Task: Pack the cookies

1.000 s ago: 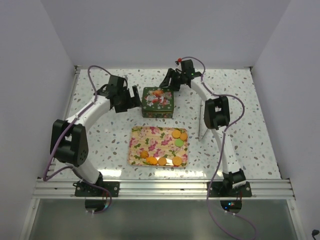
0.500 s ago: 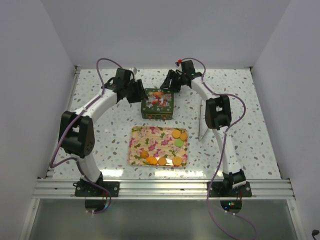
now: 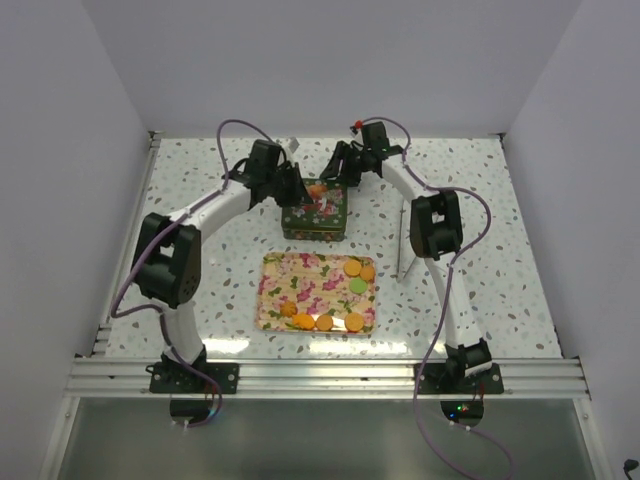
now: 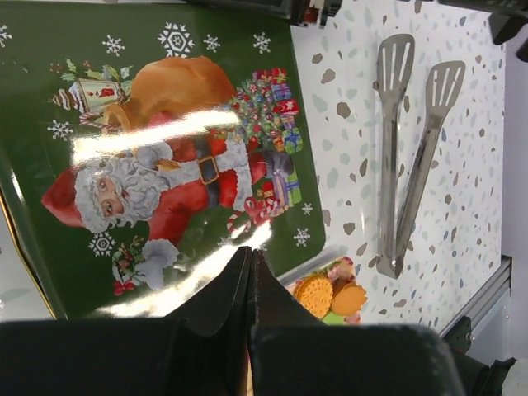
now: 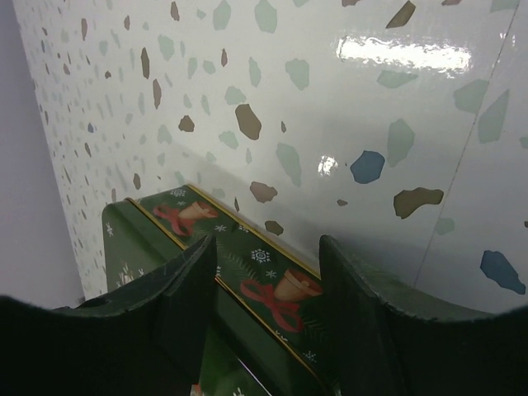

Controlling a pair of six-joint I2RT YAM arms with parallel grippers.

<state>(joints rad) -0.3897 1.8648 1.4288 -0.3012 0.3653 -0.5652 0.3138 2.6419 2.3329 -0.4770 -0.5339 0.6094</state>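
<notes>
Several cookies, orange rounds and one green, lie on the floral tray in the top view. Behind the tray stands a green Christmas tin, its Santa lid on. My left gripper hangs over the tin's left part. In its wrist view the left gripper is shut with nothing between the tips, just above the lid's edge, and two cookies show past it. My right gripper stands open astride the tin's far side wall. Whether it touches the wall I cannot tell.
Metal tongs lie on the speckled table to the right of the tin and tray, also seen as the tongs beside the right arm in the top view. White walls enclose the table on three sides.
My left arm has swung right and farther back, from beside the tin to over it, and its jaws have closed. The right arm has stayed in place.
</notes>
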